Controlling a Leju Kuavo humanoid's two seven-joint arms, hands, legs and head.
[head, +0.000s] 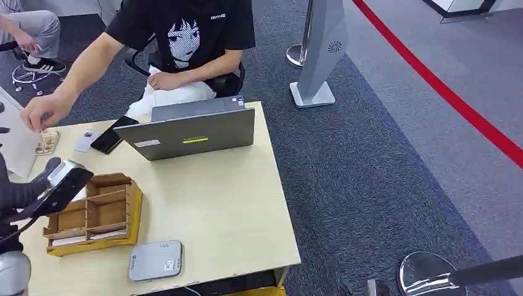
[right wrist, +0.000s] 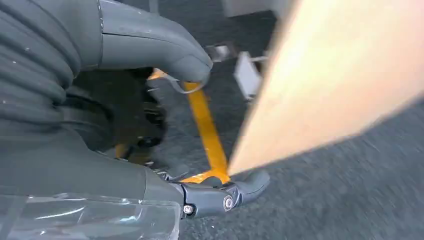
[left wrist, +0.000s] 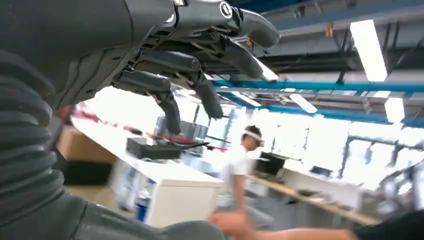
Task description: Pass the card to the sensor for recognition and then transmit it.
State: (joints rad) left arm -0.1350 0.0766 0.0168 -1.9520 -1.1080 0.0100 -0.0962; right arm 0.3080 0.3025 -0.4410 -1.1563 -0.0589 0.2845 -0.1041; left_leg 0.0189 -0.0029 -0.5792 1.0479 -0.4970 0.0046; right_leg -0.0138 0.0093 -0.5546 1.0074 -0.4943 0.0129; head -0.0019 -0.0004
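One card [head: 85, 141], pale with a small dark mark, lay flat on the worktop [head: 234, 209] near its far left corner, just beside one dark phone [head: 113, 135] and apart from both robot hands. A person's hand [head: 42, 112] hovered over a small wooden stand [head: 47, 142] left of the card; the person sat behind the worktop in a black printed shirt. The left hand [head: 52, 188] was raised at the left edge of the head view, over the left end of one wooden compartment box [head: 98, 213] with a yellow base; in the left wrist view its fingers [left wrist: 170, 107] were spread and curved, holding nothing. The right hand [right wrist: 150, 125] hung below the worktop edge over dark carpet; thumb and one dark finger were apart, but whether it held anything could not be told. One grey sensor pad [head: 155, 260] lay flat near the front edge, just right of the box. One open grey laptop [head: 194, 132] stood at the far side, its lid's back facing the robot. One grey kiosk post [head: 321, 52] stood on the carpet beyond.
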